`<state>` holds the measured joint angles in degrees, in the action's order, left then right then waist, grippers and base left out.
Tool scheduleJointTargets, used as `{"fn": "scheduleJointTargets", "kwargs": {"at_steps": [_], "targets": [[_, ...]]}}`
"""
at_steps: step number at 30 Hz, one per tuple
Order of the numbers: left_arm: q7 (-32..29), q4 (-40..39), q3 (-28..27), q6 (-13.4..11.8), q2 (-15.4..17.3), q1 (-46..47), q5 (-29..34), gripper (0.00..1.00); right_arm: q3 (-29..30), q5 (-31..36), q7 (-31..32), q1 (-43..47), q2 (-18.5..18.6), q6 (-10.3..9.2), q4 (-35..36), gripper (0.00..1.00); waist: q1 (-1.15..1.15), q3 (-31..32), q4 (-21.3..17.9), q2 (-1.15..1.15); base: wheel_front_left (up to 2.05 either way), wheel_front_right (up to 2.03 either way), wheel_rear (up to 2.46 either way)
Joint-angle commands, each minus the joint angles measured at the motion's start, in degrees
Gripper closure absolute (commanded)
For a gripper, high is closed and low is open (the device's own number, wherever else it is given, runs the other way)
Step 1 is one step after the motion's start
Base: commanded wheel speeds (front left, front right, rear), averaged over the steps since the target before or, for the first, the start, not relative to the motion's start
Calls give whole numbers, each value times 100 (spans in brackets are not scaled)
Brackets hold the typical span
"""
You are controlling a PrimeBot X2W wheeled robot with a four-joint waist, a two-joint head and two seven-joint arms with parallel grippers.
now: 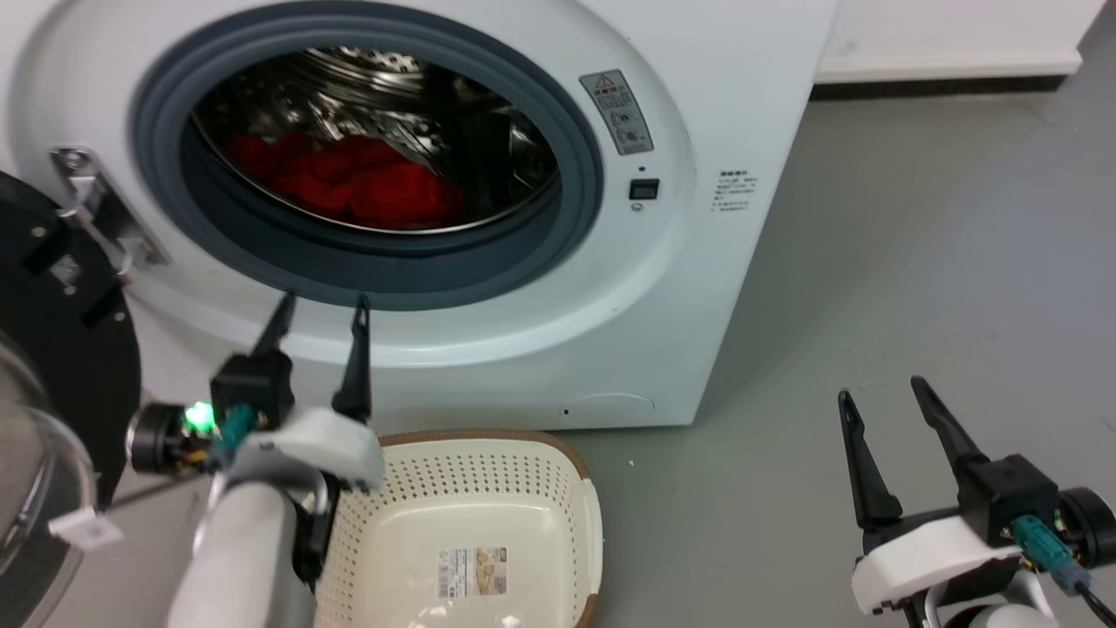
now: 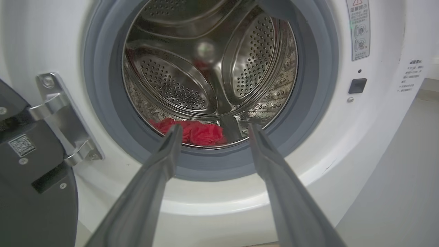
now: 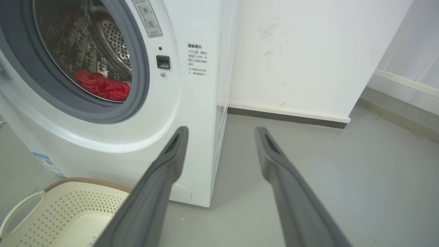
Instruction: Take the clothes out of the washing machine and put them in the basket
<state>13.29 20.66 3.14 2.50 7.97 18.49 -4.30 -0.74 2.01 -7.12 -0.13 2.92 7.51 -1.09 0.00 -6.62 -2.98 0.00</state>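
**Mia:** Where are the red clothes [image 1: 349, 179]?

**Ben:** In the steel drum [image 2: 171, 82] of the washing machine [image 1: 663, 288], just past the tips of the left gripper [image 1: 323, 303].

**Mia:** Is that gripper holding anything?

**Ben:** No. Its two fingers are spread apart with nothing between them. The tips are up by the bottom of the grey gasket [image 1: 575, 174] (I cannot tell if they touch it).

**Mia:** And the basket [image 1: 453, 480]?

**Ben:** It sits on the floor, down below that gripper and close to the washer's front. A paper label [image 1: 472, 571] is on its base.

**Mia:** What is beside the left gripper?

**Ben:** The open door [image 1: 52, 331], off to its left.

**Mia:** And the right gripper [image 1: 881, 390]?

**Ben:** Its fingers are spread apart too, and it holds nothing. It hangs over the grey floor [image 1: 872, 262], with the washer and the basket well off to its left.
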Motion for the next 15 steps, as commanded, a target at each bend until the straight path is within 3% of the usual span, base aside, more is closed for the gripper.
{"fn": "scheduleJointTargets", "kwargs": {"at_steps": [1, 7, 15], "targets": [[-48, 70, -28, 11, 54, 188, -13, 0, -21, -8, -18, -90, -6, -4, 32, 0, 0, -237, -192, 0, 0, 0, 0], [-470, 756, -57, 162, 502, 1349, 23, 0, -147, -74, -91, -307, -7, -4, 44, 0, 0, -795, -616, 0, 0, 0, 0], [-1188, 1713, 148, 382, 1468, 2780, 295, 0, -442, -354, -371, -675, -12, -4, -125, 0, 0, -1739, -1408, 0, 0, 0, 0]]}}
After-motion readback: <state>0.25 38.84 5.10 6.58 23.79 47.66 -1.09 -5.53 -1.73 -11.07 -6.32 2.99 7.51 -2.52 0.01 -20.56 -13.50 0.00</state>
